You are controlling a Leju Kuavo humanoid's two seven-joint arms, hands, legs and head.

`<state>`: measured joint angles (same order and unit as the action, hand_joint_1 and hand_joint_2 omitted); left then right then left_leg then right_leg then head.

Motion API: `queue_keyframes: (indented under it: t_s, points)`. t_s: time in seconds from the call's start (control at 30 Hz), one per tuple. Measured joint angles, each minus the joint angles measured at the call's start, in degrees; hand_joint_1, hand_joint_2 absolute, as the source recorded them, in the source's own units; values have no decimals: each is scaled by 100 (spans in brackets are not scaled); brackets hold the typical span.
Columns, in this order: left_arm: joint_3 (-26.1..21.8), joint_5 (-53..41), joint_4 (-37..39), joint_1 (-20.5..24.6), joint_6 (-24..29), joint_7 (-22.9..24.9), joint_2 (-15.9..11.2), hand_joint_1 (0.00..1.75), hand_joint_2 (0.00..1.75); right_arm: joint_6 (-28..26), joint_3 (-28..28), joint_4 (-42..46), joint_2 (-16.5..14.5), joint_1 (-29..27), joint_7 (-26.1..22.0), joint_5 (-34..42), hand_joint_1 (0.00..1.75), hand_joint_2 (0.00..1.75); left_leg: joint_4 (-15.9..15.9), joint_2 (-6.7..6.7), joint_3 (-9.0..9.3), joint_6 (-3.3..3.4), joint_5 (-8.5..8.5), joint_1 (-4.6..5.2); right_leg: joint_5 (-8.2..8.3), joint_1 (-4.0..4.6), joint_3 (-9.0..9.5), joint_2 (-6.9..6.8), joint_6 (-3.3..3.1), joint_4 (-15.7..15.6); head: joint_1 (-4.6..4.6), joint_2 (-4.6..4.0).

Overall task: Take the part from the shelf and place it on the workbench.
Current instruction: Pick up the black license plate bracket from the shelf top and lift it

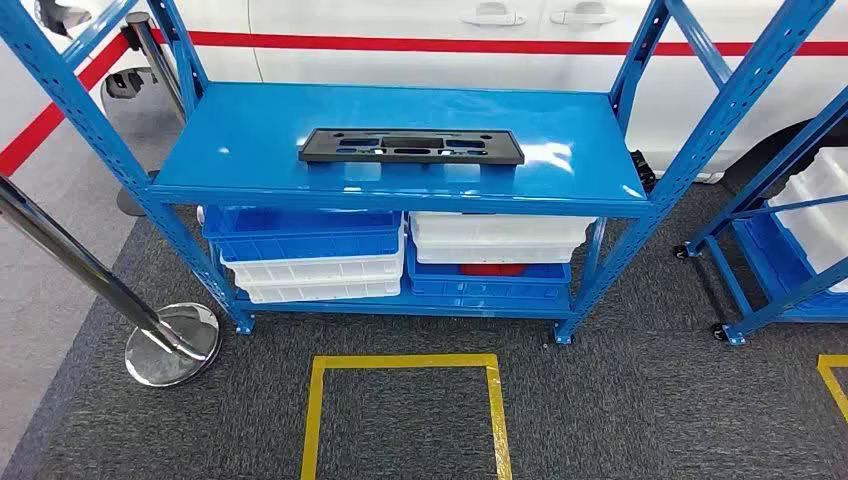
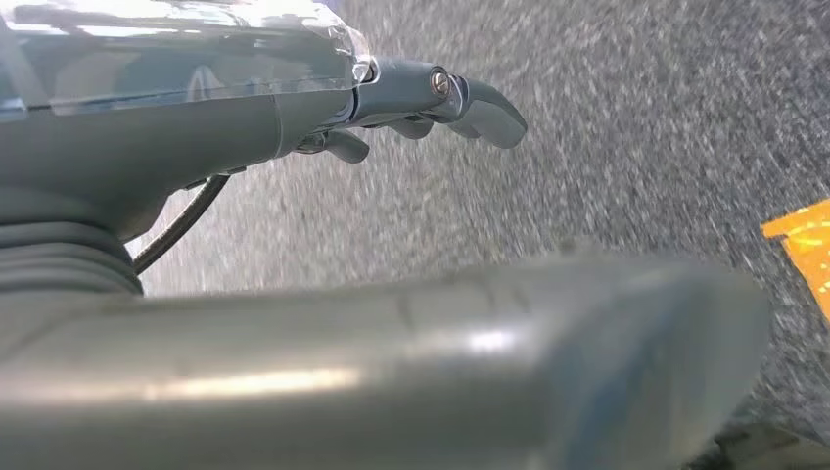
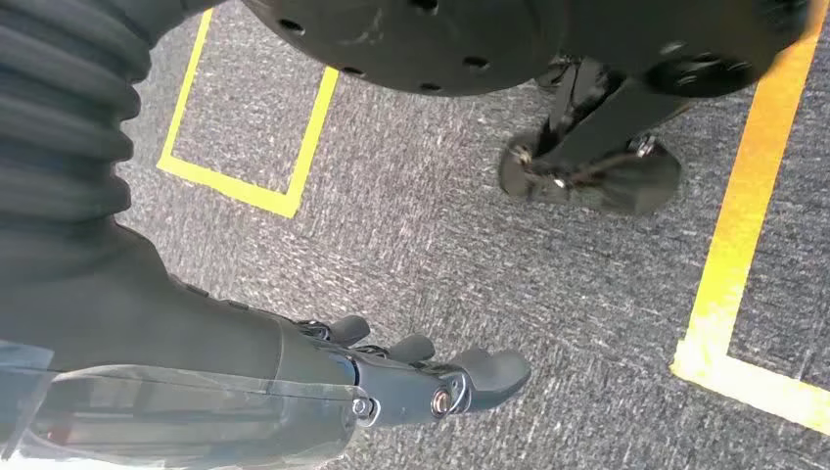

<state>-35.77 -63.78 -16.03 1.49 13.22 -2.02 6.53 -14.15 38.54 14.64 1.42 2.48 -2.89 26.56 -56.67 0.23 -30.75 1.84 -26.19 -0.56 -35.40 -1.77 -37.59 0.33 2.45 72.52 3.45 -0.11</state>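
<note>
1 black part (image 1: 411, 146) lies flat on the top board of the blue shelf (image 1: 250, 120), near its front edge. Below sit 2 blue bins (image 1: 300, 232) and 4 white bins (image 1: 495, 232). The left hand (image 2: 431, 103) and right hand (image 3: 421, 377) hang over grey carpet, fingers loosely extended, holding nothing.

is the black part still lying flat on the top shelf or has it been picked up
Lying flat, not picked up: the black part rests on the blue shelf, with nothing touching it.
</note>
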Motion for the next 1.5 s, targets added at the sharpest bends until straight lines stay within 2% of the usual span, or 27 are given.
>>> queue_keyframes:
  t_s: [0.07, 0.1, 0.17, 0.23, 0.33, 0.4, 0.47, 0.53, 0.57, 0.6, 0.63, 0.67, 0.73, 0.77, 0.9, 0.97, 1.03, 1.07, 1.1, 1.13, 1.2, 1.23, 1.27, 1.33, 1.4, 1.43, 1.5]
  points:
    - [-67, -171, 25, 18, 22, -3, 13, 0, 0, -28, 101, -25, 0, 17, 2, 63, 0, 0, -2, 1, 4, -4, -3, 2, 57, -2, -28, -2, 2, 67, 0, -1]
    - [-132, -338, 50, 34, 45, -6, 28, 0, 0, -59, 202, -49, 0, 33, 2, 123, 0, 0, -8, -1, 10, -12, -8, 2, 166, -5, 7, -5, 2, 5, 0, -1]
    - [-261, -682, 95, 66, 90, -7, 63, 0, 0, -128, 420, -102, 0, 53, -7, 236, 0, 0, -41, -19, 24, -53, -37, -6, 567, -16, 338, -19, -8, -691, 0, -1]
    - [-390, -1016, 139, 93, 125, -3, 97, 0, 0, -205, 648, -154, -1, 77, -55, 327, 0, 0, -104, -31, -3, -126, -71, 15, 775, -2, 599, -22, -50, -1290, 1, -1]
    - [-590, -1469, 207, 149, 164, 25, 164, 0, 0, -341, 957, -225, 0, 155, -212, 453, 0, 0, -122, -31, -39, -228, -71, 31, 775, 31, 597, 2, -154, -1385, 4, 0]
    - [-707, -1743, 242, 210, 189, 53, 228, 0, 0, -442, 1090, -275, 6, 260, -343, 578, 0, 0, -241, -31, -87, -283, -161, 9, 799, 16, 595, -2, -227, -1412, 4, 0]
    - [-803, -1999, 276, 275, 197, 90, 289, 0, 0, -544, 1187, -319, 34, 386, -466, 716, 0, 0, -780, -30, -327, -324, -470, -11, 815, 5, 596, -18, -283, -1430, 4, 0]
    - [-869, -2209, 309, 316, 193, 125, 341, 0, 0, -633, 1266, -350, 78, 473, -585, 814, 0, 0, -1570, -30, -692, -352, -801, -17, 815, 16, 590, -31, -301, -1426, 4, -1]
    - [-885, -2292, 322, 325, 190, 134, 361, 0, 0, -676, 1300, -362, 96, 500, -656, 838, 0, 0, -1804, -30, -805, -359, -844, -19, 814, 22, 592, -33, -302, -1422, 4, -1]
    - [-893, -2364, 333, 330, 186, 141, 381, 0, 0, -722, 1328, -372, 109, 524, -739, 854, 0, 0, -1814, -29, -815, -357, -772, -21, 812, 24, 596, -32, -300, -1417, 4, -1]
    - [-894, -2414, 340, 338, 187, 141, 396, 0, 0, -761, 1348, -381, 115, 548, -827, 870, 0, 0, -1582, -29, -711, -348, -594, -23, 808, 23, 604, -26, -294, -1413, 4, -1]
    - [-895, -2444, 345, 352, 195, 133, 409, 0, 0, -788, 1358, -388, 118, 577, -913, 891, 0, 0, -1177, -29, -525, -331, -365, -24, 801, 22, 613, -19, -282, -1407, 4, -1]
    - [-897, -2449, 354, 407, 222, 77, 430, 0, 0, -791, 1367, -396, 118, 651, -1030, 917, 0, 0, -463, -33, -195, -274, -103, -8, 790, 38, 612, -7, -225, -1390, 4, -1]
    - [-901, -2442, 357, 440, 234, 43, 437, 0, 0, -779, 1379, -401, 118, 693, -1044, 902, 0, 0, -286, -37, -125, -240, -72, 3, 791, 47, 602, -4, -186, -1386, 4, -1]
    - [-938, -2431, 362, 507, 259, -12, 455, 0, 0, -765, 1484, -427, 117, 828, -942, 776, 0, 0, -176, -41, -118, -77, -40, 12, 766, 40, 568, -6, -42, -1349, 3, -1]
    - [-956, -2431, 364, 523, 269, -27, 463, 0, 0, -767, 1521, -435, 104, 857, -918, 749, 0, 0, -128, -29, -111, -5, -5, 3, 494, 37, 360, -13, -8, -907, 3, -1]
    - [-974, -2431, 372, 533, 275, -40, 467, 0, 0, -768, 1554, -450, 70, 870, -909, 739, 0, 0, -126, -23, -126, 29, 0, 28, 148, 46, -25, -17, 4, -134, 2, 0]
    - [-983, -2431, 377, 533, 276, -42, 469, 0, 0, -768, 1567, -461, 51, 873, -905, 739, 0, 0, -129, -24, -127, 39, -2, 44, 84, 49, -166, -17, 1, 139, 2, 0]
    - [-988, -2431, 381, 531, 277, -43, 470, 0, 0, -769, 1579, -473, 34, 873, -903, 739, 0, 0, -132, -27, -125, 46, -5, 60, 135, 53, -211, -17, -12, 207, 2, 0]
    - [-991, -2431, 383, 530, 277, -43, 471, 0, 0, -769, 1587, -483, 22, 874, -902, 739, 0, 0, -137, -31, -117, 50, -10, 75, 294, 61, -141, -17, -36, 35, 2, 0]
    - [-993, -2431, 386, 532, 279, -41, 481, 0, 0, -767, 1598, -496, 13, 887, -901, 739, 0, 0, -142, -38, -98, 49, -22, 95, 701, 103, 220, -21, -127, -750, 2, -1]
    - [-995, -2427, 390, 536, 284, -27, 489, 0, 0, -761, 1601, -504, 13, 899, -891, 739, 0, 0, -149, -38, -100, 36, -29, 106, 831, 128, 374, -27, -169, -1099, 2, -1]
    - [-997, -2416, 394, 542, 289, 0, 496, 0, 0, -744, 1604, -511, 11, 913, -864, 740, 0, 0, -154, -36, -107, 15, -33, 109, 894, 154, 467, -31, -200, -1320, 2, -1]
    - [-1005, -2376, 399, 547, 296, 74, 504, 0, 0, -709, 1616, -528, 9, 930, -773, 740, 0, 0, -148, -31, -119, -44, -30, 107, 907, 184, 491, -34, -227, -1430, 2, 0]
    - [-1023, -2335, 401, 532, 292, 127, 505, 0, 0, -698, 1628, -538, 9, 934, -705, 733, 0, 0, -175, -30, -125, -107, -64, 103, 939, 147, 521, -36, -262, -1494, 3, -1]
    - [-1032, -2323, 401, 518, 285, 148, 505, 0, 0, -709, 1633, -543, 9, 943, -710, 724, 0, 0, -301, -32, -175, -142, -152, 100, 956, 124, 539, -41, -285, -1530, 3, -1]
    - [-1056, -2317, 401, 482, 266, 190, 502, 0, 0, -773, 1643, -547, 22, 982, -790, 681, 0, 0, -896, -35, -440, -215, -485, 65, 969, 104, 557, -49, -315, -1563, 4, -2]
